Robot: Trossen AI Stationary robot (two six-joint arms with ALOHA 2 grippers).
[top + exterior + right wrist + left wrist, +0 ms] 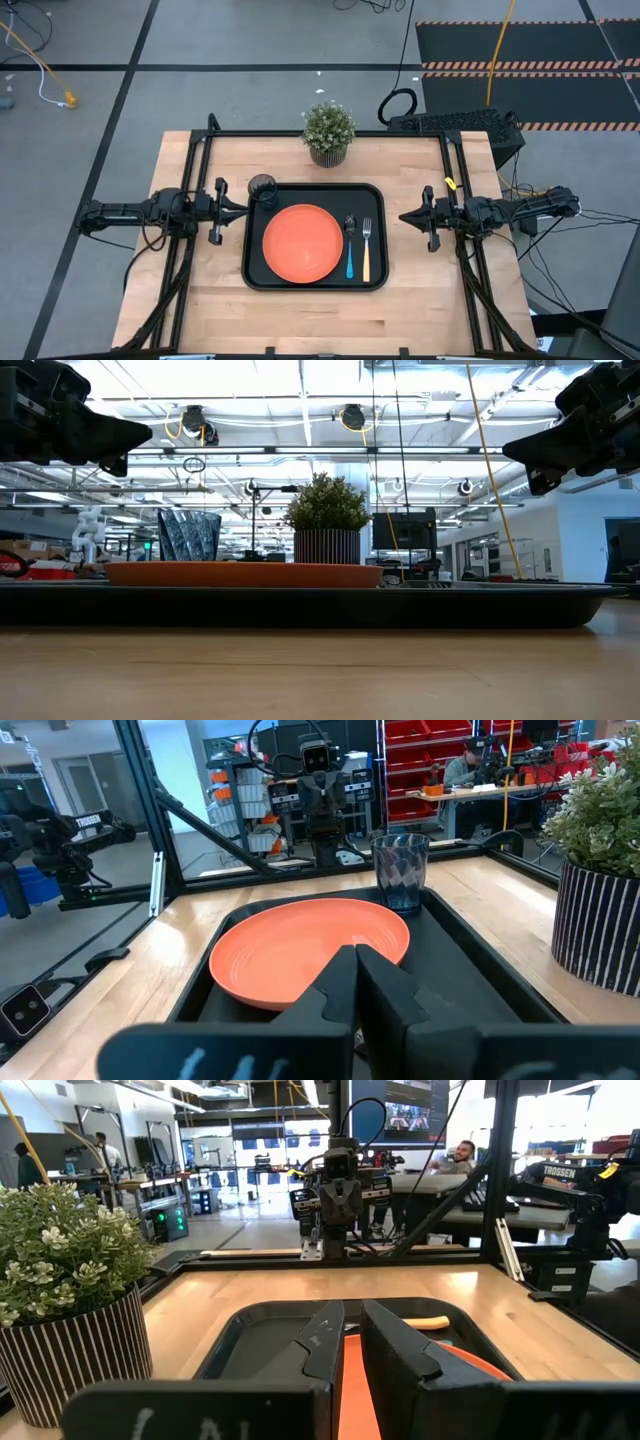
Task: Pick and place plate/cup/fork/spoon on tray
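The black tray (378, 200) lies flat on the middle of the wooden table. On it rest the orange plate (303, 242), the dark cup (262, 187) upright in its far left corner, and, right of the plate, the blue-handled spoon (350, 252) and orange-handled fork (366, 252), side by side. My left gripper (243, 210) hovers level just left of the tray, a narrow gap (352, 1320) between its fingers and nothing in it. My right gripper (403, 215) hovers level right of the tray, fingers shut (355, 955) on nothing.
A potted green plant (329, 130) in a striped pot stands at the table's far edge, just behind the tray. Bare wood lies in front of the tray and under both arms. A black frame runs along the table's sides.
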